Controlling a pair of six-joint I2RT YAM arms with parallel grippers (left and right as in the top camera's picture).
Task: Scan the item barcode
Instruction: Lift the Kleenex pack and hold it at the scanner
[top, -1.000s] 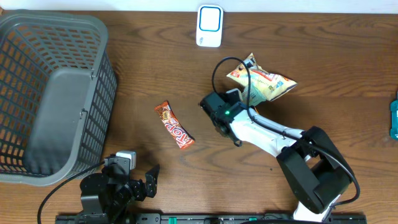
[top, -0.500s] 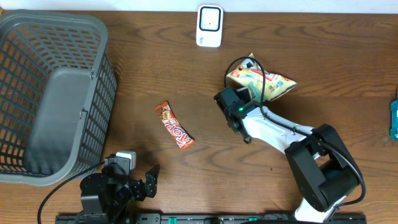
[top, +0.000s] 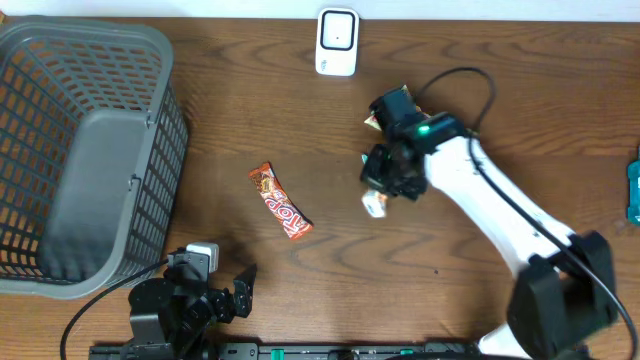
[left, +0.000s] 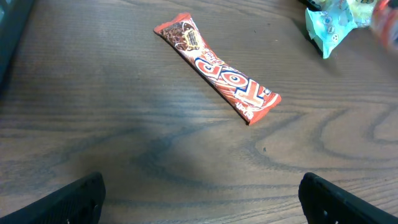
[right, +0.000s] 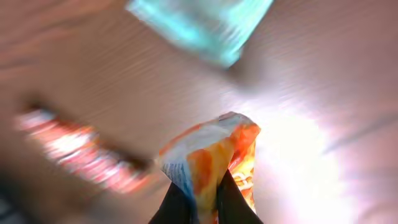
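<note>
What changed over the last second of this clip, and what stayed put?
The right claw shut on the snack bag and lifted it off the table, swinging it slightly toward the candy bar; the right wrist view is blurred with motion. Unchanged: the candy bar, the basket, the white scanner, and the left claw, open at the near edge.

I see my snack bag (right: 208, 158) flashing orange, white and yellow; candy bar (left: 217, 68) red with white letters; basket (top: 175, 140) grey lattice; table (top: 250, 110) dark brown woodgrain.
</note>
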